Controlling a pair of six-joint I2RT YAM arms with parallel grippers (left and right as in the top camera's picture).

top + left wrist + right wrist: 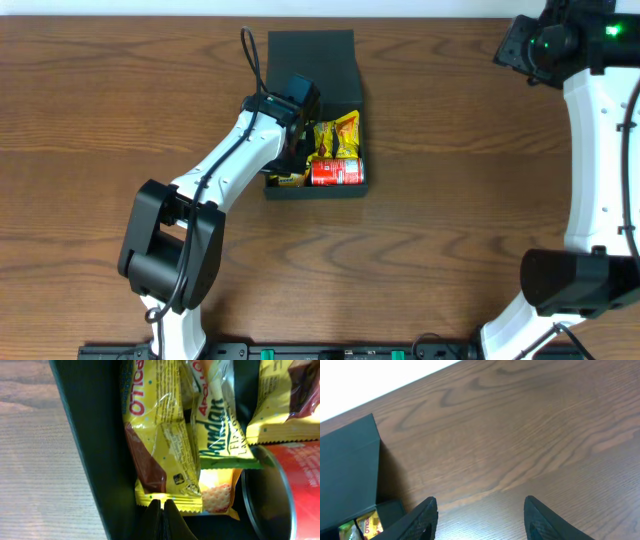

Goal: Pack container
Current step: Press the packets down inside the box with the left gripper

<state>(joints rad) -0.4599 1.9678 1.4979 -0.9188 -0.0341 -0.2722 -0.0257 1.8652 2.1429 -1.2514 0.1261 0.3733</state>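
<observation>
The container (312, 192) is a black box in the middle of the table, its flap lid (312, 60) open toward the far side. Inside lie yellow snack packets (338, 135) and a red can (336, 172). My left gripper (161, 505) is shut, down inside the box by its left wall (95, 435). Its tips touch the crimped end of a yellow packet (155, 435), with nothing between them. A Mandan packet (220, 425), a cracker packet (217, 497) and the red can (295, 485) lie beside it. My right gripper (480, 505) hangs open over bare wood, right of the box.
The left arm (220, 170) reaches across the box's left side and hides part of its inside. The right arm (595, 150) stands along the table's right edge. The box lid (347, 470) shows at the left of the right wrist view.
</observation>
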